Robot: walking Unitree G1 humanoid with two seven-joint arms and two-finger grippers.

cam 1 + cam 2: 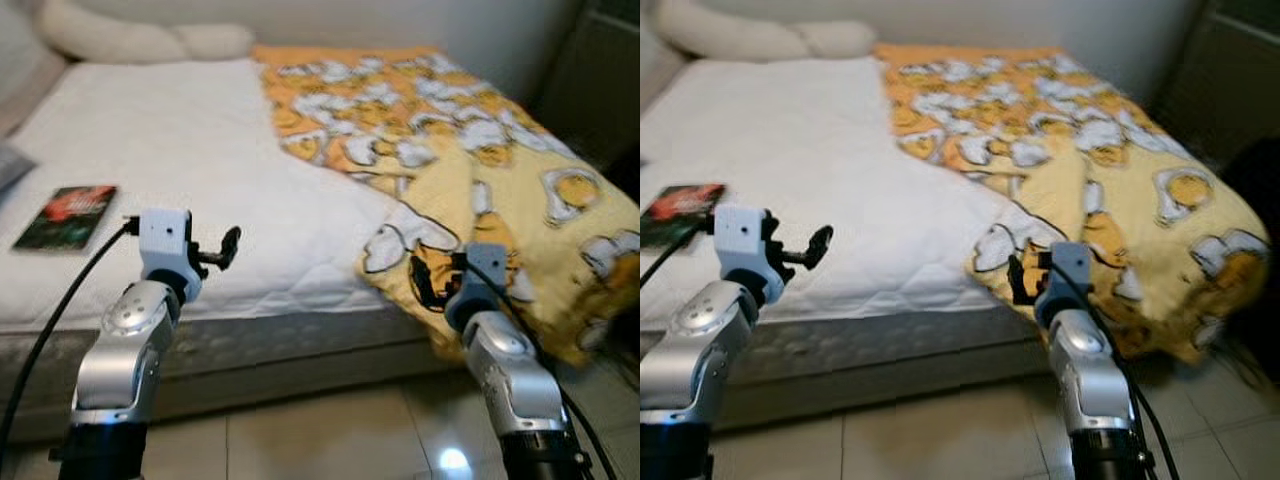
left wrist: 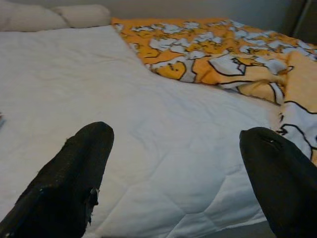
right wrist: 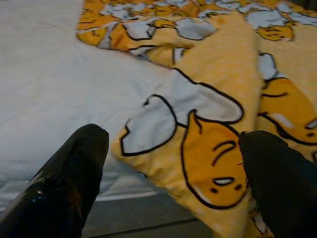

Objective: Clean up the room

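Bed (image 1: 200, 190) with white quilted mattress cover, seen from the foot end. Yellow-orange blanket (image 1: 470, 150) printed with white-and-yellow cartoon figures covers the robot's-right half; its lower corner is folded over and hangs off the mattress edge toward the tiled floor (image 1: 330, 430). Pale pillows (image 1: 140, 40) lie at the head.

Near the left edge of the mattress lies a book (image 1: 68, 216) with a dark cover showing red and green; its lettering is too blurred to read, and it could be a flat case instead.

Left gripper (image 1: 228, 250) is raised over the mattress's front edge, fingers (image 2: 74, 178) spread wide, nothing between them, white cover beyond.

Right gripper (image 3: 173, 168) is just before the hanging blanket corner, fingers (image 3: 69, 183) parted and empty, the fold with a cartoon face lying between them. Whether either finger touches the cloth cannot be told.
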